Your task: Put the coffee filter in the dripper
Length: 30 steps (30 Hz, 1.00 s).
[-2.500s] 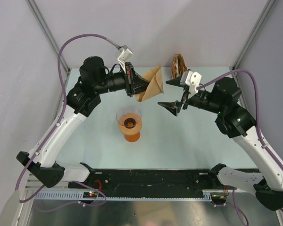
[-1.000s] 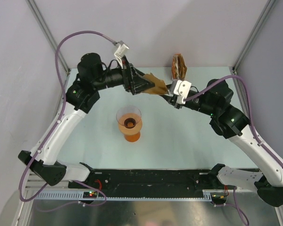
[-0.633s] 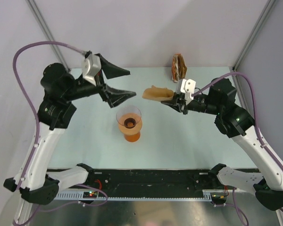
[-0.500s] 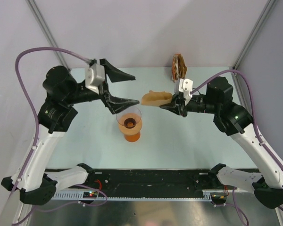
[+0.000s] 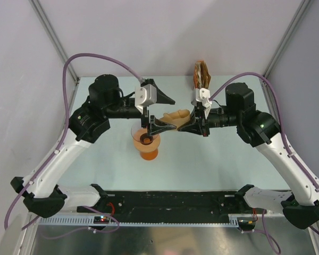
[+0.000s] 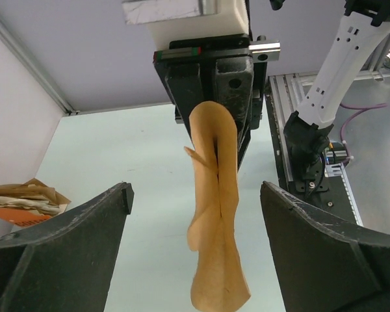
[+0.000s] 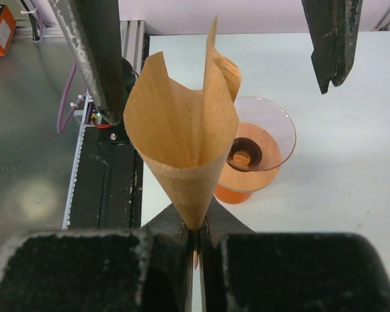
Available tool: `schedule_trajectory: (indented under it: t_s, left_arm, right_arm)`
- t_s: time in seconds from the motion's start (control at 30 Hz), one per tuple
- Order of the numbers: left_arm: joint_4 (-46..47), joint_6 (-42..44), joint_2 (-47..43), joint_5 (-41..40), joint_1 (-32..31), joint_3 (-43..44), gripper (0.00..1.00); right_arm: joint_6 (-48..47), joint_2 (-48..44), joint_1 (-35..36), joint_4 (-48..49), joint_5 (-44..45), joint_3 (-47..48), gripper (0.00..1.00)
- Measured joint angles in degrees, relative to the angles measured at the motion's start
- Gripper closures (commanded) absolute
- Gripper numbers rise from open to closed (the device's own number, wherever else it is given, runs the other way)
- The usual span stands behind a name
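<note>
The coffee filter [image 5: 175,115], a tan paper cone, hangs in the air just right of and above the dripper [image 5: 145,139]. My right gripper [image 5: 187,126] is shut on the filter's pointed tip [image 7: 196,221]. In the right wrist view the filter [image 7: 182,140] opens away from the jaws, with the peach-orange dripper [image 7: 257,153] on the table beyond it. My left gripper [image 5: 173,114] is open and straddles the filter's wide end without touching it. Its fingers [image 6: 58,253] stand well apart on either side of the filter [image 6: 214,214].
An upright bundle of brown-and-orange papers [image 5: 202,74] stands at the table's back edge, also seen as the bundle [image 6: 23,201] at lower left of the left wrist view. The black base rail [image 5: 170,204] runs along the near edge. Grey walls enclose the table.
My left gripper let go of the filter, swung out left and came back open around its wide end. My right gripper closed on the tip.
</note>
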Motion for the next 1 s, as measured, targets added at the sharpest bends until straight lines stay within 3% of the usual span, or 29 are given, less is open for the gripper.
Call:
schedule_trajectory:
  t_s: [0.33,0.43,0.57,0.63,0.7,0.77,0.9,1.0]
  left_arm:
    - [-0.1,1.9,0.1,-1.2,-3.1,0.0,0.50]
    - [-0.1,2.3,0.4,-1.0,-3.3,0.0,0.66]
    - [-0.1,2.4,1.0,-0.9,-3.3,0.0,0.89]
    - [-0.1,2.1,1.2,-0.8,-3.3,0.0,0.97]
    - [-0.2,1.5,1.3,-0.7,-3.3,0.1,0.99]
    - [-0.2,0.9,1.6,-0.8,-3.3,0.5,1.00]
    - [-0.3,0.3,1.6,-0.9,-3.3,0.9,1.00]
    - [-0.2,-0.2,1.6,-1.1,-3.2,1.0,1.00]
  right_arm:
    - [1.2,1.7,1.2,-1.1,-1.3,0.1,0.94]
    - [1.5,1.9,1.4,-1.3,-1.7,0.2,0.94]
    - [1.7,2.0,1.4,-1.4,-2.1,0.5,0.89]
    - [1.7,1.9,1.4,-1.4,-2.3,0.5,0.80]
    - [1.6,1.8,1.2,-1.4,-2.3,0.5,0.68]
    - [1.4,1.4,0.9,-1.4,-2.3,0.4,0.67]
    - [0.6,-0.9,-0.1,-1.4,-2.3,-0.7,0.76]
    - [0.0,-2.2,-0.9,-1.7,-2.4,-0.8,0.91]
